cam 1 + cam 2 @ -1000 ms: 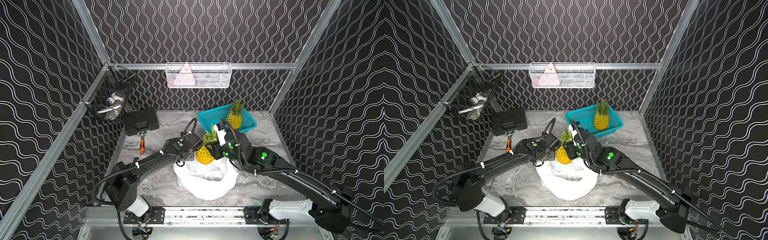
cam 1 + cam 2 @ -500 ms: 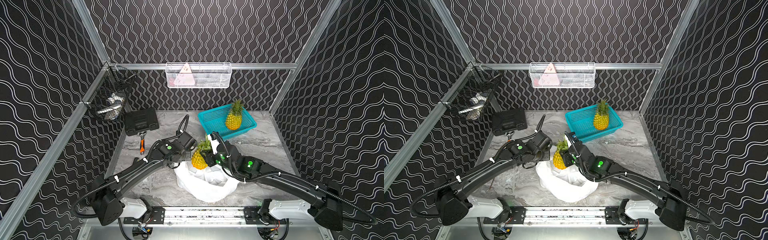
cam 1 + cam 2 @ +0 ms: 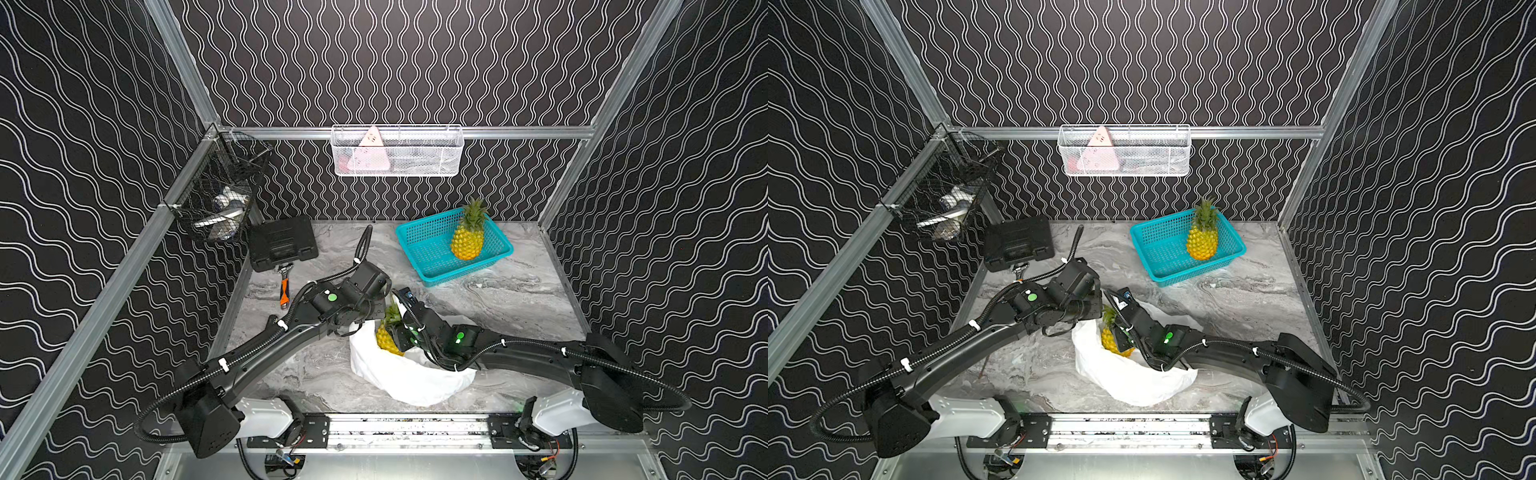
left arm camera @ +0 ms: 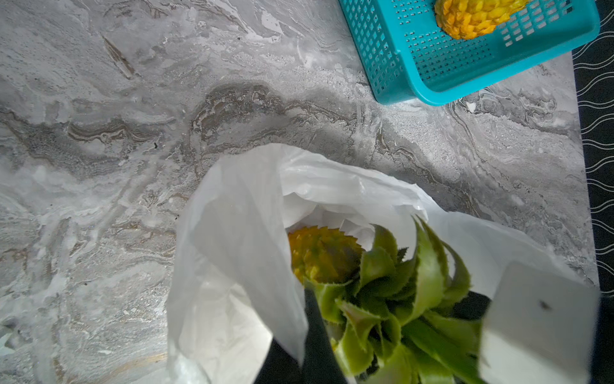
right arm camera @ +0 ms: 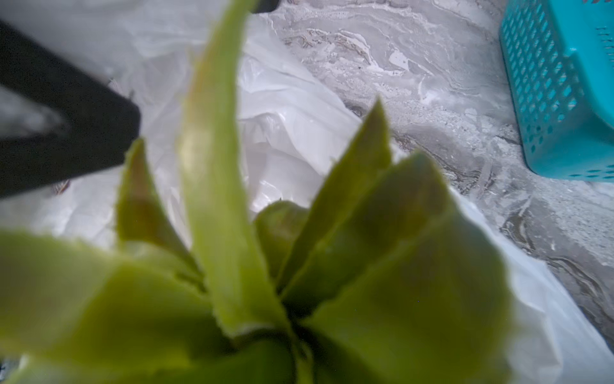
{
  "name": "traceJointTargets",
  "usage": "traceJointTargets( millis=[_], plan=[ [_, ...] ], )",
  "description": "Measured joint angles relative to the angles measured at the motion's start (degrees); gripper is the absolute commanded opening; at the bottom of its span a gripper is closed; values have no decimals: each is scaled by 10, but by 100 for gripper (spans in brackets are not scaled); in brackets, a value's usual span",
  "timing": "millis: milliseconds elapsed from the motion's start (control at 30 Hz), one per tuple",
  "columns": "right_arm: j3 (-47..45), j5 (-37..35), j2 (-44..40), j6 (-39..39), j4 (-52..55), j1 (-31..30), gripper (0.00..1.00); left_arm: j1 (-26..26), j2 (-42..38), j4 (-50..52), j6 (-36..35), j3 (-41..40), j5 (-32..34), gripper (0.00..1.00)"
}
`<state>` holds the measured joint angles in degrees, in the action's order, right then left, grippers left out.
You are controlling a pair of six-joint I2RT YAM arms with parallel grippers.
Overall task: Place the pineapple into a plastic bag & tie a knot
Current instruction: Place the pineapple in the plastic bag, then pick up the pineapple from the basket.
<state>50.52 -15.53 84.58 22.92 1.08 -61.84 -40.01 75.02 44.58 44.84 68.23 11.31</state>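
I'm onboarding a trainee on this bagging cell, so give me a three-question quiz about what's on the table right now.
1. How many fruits are visible?
2. True or false: the teal basket is empty.
3. Beside the black case lies: A scissors, B an orange-handled wrench, C a cup.
Key: 1. Two: a pineapple in the basket, another at the plastic bag's mouth. 2. False. 3. B.

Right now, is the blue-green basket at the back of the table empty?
No, a pineapple stands upright inside the basket in both top views.
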Motion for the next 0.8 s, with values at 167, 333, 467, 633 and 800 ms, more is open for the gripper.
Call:
traceJointTargets(
  millis=[167, 333, 467, 633, 800],
  plan=[
    [72, 6, -66, -1, 82, -3, 99, 5, -12, 1, 0, -9, 19, 2],
    [117, -8, -139, 2, 148, -2, 100, 10, -17, 1, -15, -13, 31, 0],
    [186, -28, -153, -10, 186, 108, 100, 10, -31, -1, -35, -17, 28, 0],
    [259, 15, -27, -31, 163, 412, 100, 10, -69, -16, -71, -28, 24, 0],
    [348, 96, 125, -56, 131, 539, 100, 10, -75, -20, -102, -35, 14, 2]
  ],
)
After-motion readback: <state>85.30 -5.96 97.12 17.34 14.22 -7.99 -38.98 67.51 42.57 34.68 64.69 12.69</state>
